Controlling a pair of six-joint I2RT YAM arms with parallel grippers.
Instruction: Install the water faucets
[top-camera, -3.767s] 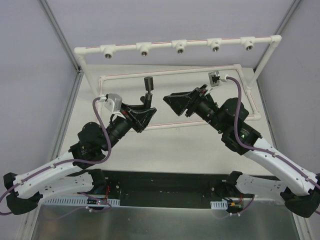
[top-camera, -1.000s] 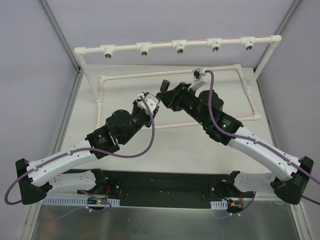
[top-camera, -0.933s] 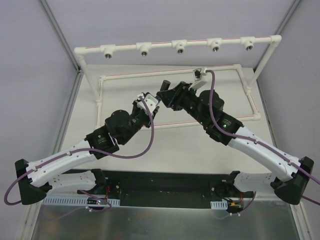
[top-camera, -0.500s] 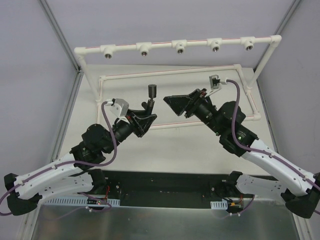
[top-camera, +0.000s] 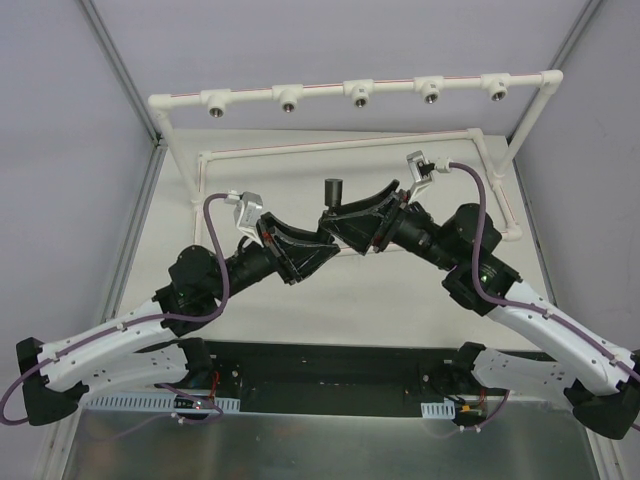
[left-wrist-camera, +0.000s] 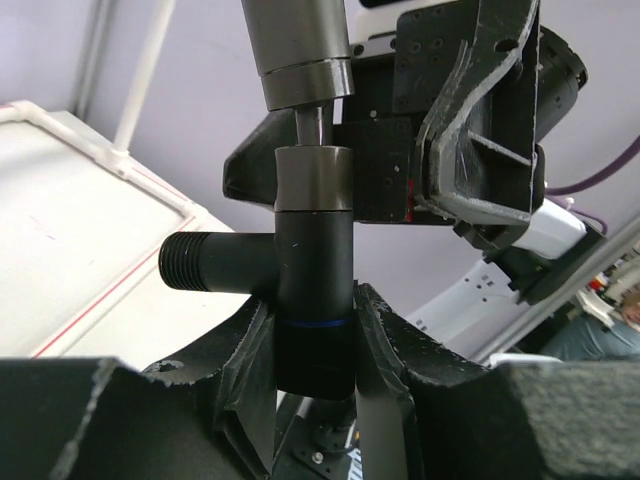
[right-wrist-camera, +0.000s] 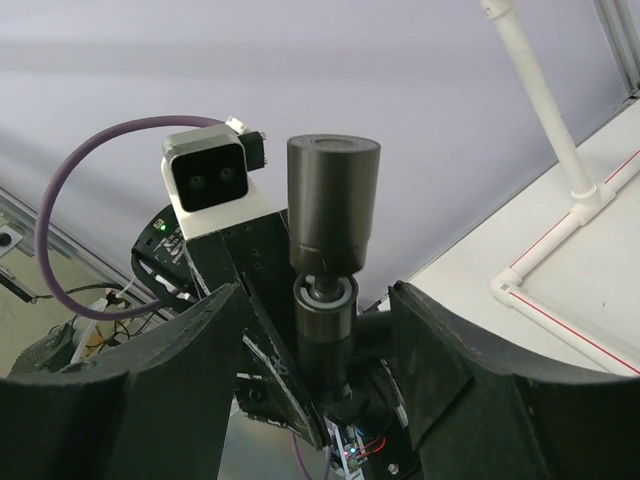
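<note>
Left end effector (left-wrist-camera: 315, 345) is clamped on the lower body of the T-shaped faucet (left-wrist-camera: 314, 250) and holds it upright above the counter (top-camera: 390, 295), about midway between the two arms. The threaded side stem (left-wrist-camera: 205, 263) points to the left in the left wrist view, and no part of the faucet touches the counter.

Half a second ago the two arms were well apart, and the right end effector (right-wrist-camera: 318, 310) pointed at the faucet from some way off. Now both arms have come to the middle and their tips almost meet. The right fingers (right-wrist-camera: 205, 350) stand spread apart, one on each side of the neck just below the cylindrical head (right-wrist-camera: 333, 190) of the faucet. They do not seem to touch it yet, so the left side alone is carrying the part.

In my judgement this is the start of a handover or of a re-grip between the arms. The faucet is still far from the row of white fittings (top-camera: 359, 95) on the back pipe, so no installing has begun. A firm closing on the neck should come before the left grip lets go, otherwise the part can fall.
</note>
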